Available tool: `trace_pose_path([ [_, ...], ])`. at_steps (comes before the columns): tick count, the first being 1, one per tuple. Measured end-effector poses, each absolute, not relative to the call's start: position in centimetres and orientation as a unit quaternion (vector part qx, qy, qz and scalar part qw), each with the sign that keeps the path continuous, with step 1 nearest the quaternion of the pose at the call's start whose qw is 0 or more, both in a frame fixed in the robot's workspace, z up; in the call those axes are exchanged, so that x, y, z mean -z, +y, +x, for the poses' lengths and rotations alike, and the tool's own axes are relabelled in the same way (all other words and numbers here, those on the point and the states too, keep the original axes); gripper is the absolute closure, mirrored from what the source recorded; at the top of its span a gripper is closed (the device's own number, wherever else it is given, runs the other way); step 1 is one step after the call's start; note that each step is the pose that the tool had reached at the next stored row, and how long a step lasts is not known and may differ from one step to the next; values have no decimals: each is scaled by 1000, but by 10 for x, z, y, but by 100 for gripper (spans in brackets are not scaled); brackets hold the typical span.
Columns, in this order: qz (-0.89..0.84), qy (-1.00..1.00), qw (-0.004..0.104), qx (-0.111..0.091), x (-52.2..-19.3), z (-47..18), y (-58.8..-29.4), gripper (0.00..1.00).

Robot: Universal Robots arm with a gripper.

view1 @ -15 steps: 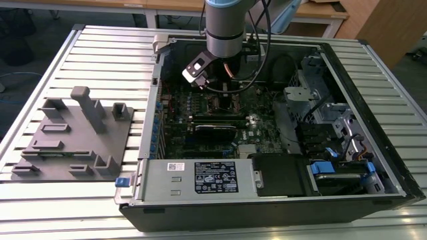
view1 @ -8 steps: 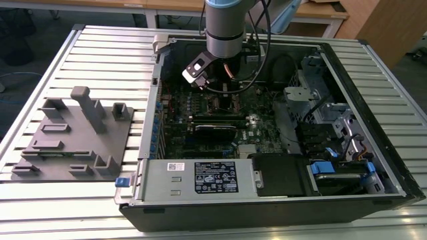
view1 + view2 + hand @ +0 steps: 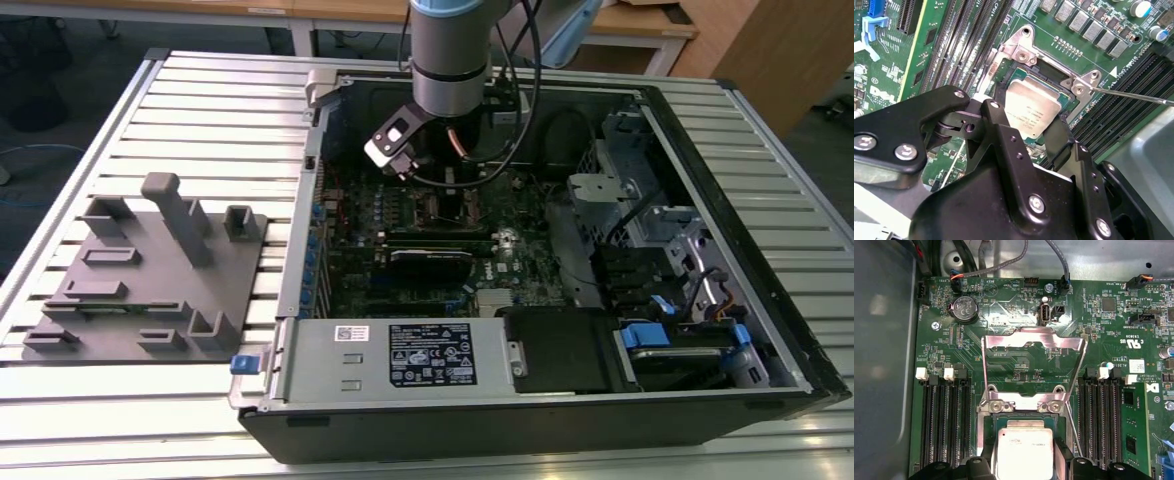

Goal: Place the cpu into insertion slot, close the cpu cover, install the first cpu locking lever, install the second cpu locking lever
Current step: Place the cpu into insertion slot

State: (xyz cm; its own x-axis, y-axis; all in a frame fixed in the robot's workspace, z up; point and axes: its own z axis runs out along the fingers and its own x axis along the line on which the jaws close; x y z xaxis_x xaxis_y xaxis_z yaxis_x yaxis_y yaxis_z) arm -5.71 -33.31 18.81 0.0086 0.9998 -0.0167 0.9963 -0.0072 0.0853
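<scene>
Gripper: the gripper (image 3: 1029,122) has its black fingers (image 3: 999,130) drawn in against two opposite edges of the cpu (image 3: 1031,111), pinching it
Cpu: metal top up and about level, directly over the insertion slot (image 3: 1046,74) near the middle of the motherboard (image 3: 1019,295); it is so low that I cannot tell whether it is fully seated
Why the edge grip: probably to keep the chip's underside and the slot's contacts untouched, and to bring it down flat
Cpu cover: in the first wrist view the cpu cover (image 3: 1004,340) stands swung up on its hinge at one edge of the slot, its window showing the board behind; raised like this, it leaves the slot open from above
Locking lever: a thin wire lever (image 3: 1134,94) is unlatched and angles away from a corner of the slot, clear of the chip
Neighbours: black memory slots (image 3: 944,425) flank the slot on both sides, and a coin battery (image 3: 964,309) and plugged cables sit beyond the cover, near the motherboard's edge
In the way: the raised cover is close to the fingers, so room is tight on that side; the arm (image 3: 450,60) reaches down between the walls of the open case (image 3: 534,430)
Tabletop: the case lies on the slatted tabletop (image 3: 214,100), and a grey fixture plate (image 3: 147,280) rests near the edge on the exterior view's left
</scene>
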Motion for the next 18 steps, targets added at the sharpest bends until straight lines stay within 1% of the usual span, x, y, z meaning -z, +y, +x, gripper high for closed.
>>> trace_pose_path([
  [13,709,704,36,-23,-188,-57,-334,45],
  [18,709,703,36,-26,-191,-57,-332,45],
])
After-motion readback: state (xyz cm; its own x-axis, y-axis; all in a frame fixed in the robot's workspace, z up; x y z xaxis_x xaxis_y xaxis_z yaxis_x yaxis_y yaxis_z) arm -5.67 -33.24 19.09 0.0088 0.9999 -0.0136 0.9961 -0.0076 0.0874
